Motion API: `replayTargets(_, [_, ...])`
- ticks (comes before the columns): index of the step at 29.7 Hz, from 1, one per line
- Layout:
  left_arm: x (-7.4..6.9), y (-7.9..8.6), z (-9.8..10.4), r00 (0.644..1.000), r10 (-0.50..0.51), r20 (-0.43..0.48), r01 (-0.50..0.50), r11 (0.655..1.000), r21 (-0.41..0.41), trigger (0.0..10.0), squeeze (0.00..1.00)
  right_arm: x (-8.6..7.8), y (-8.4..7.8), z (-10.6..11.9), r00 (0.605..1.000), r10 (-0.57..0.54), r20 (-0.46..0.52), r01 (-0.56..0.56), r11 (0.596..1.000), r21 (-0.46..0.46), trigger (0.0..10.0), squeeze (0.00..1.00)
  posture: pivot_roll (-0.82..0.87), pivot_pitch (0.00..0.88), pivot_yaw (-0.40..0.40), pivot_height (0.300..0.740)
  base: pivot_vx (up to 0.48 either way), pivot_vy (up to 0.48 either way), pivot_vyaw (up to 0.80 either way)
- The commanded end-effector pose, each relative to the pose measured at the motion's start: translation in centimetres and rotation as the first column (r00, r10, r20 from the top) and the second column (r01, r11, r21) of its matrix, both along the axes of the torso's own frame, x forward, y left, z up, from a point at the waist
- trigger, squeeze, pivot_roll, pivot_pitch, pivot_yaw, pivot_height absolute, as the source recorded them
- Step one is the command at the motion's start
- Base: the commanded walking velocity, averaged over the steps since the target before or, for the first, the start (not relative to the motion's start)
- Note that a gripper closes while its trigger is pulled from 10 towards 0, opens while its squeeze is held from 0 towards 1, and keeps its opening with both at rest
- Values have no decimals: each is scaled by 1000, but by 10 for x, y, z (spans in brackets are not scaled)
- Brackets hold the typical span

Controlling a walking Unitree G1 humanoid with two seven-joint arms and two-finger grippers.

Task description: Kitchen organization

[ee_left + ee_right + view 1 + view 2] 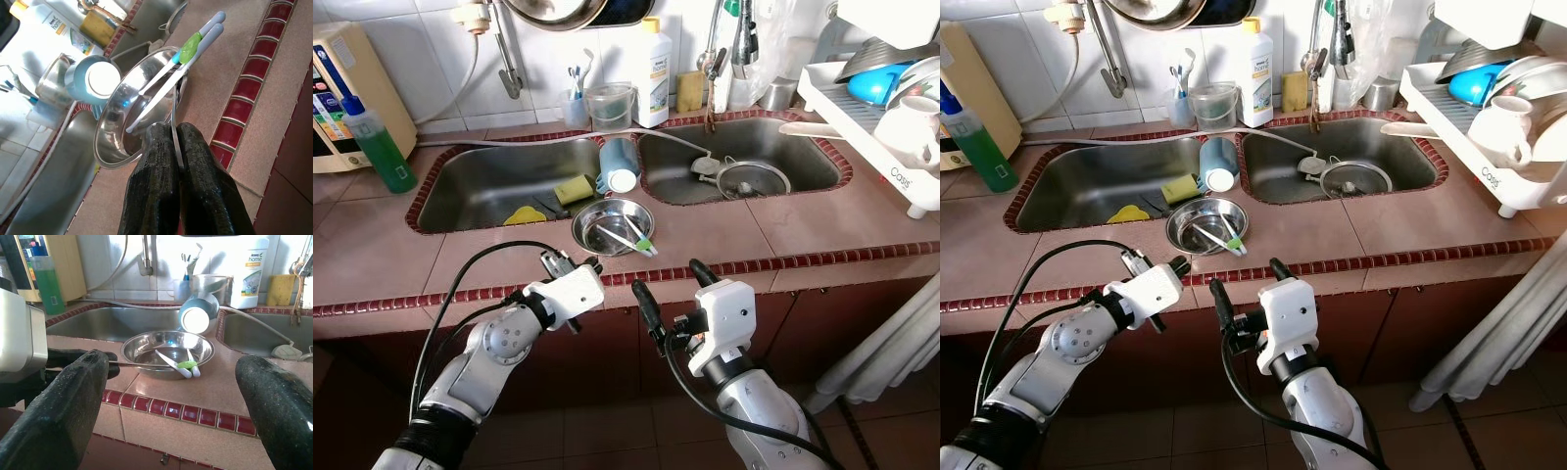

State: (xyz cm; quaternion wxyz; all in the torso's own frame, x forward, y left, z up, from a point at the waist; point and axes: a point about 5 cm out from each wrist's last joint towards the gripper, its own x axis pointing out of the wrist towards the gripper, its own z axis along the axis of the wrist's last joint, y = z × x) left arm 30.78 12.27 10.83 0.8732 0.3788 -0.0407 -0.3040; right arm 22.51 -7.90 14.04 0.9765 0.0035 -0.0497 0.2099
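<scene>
A steel bowl rests on the tiled counter between the two sinks. In it lie white utensils with a green band, their ends sticking out over its near rim. A blue cup lies on its side just behind it. My left gripper is at the bowl's near rim, shut on a thin metal handle that runs into the bowl. My right gripper hovers open in front of the counter edge, a little to the right, with nothing between its fingers.
A yellow sponge lies in the left sink and a strainer in the right sink. A green bottle stands far left, a white detergent bottle at the back, and a dish rack at the right.
</scene>
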Motion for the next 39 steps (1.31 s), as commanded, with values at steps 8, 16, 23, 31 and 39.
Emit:
replayTargets(8, [5,4,-13,998,57,-18,-56,997,54,10000,0,0,2,4,1000,-3,12,2,1000,13,10000,0,-250,27,109,740,0,0,0])
replayTargets(16, [9,13,-14,994,98,-54,-97,995,11,10000,278,0,2,4,1000,-4,12,4,1000,11,10000,0,-256,31,107,740,0,0,0])
replayTargets(23, [9,15,-16,991,107,-79,-107,994,-2,10000,1000,0,2,4,1000,2,10,-2,1000,12,10000,0,-252,32,105,740,0,0,0])
replayTargets(31, [9,15,-16,992,104,-70,-103,995,15,10000,1000,-1,2,4,1000,1,10,-1,1000,11,10000,0,-253,31,104,740,0,0,0])
replayTargets(39, [9,14,-14,994,102,-50,-101,995,25,10000,0,-1,2,4,1000,3,8,-3,1000,12,10000,0,-252,32,103,740,0,0,0])
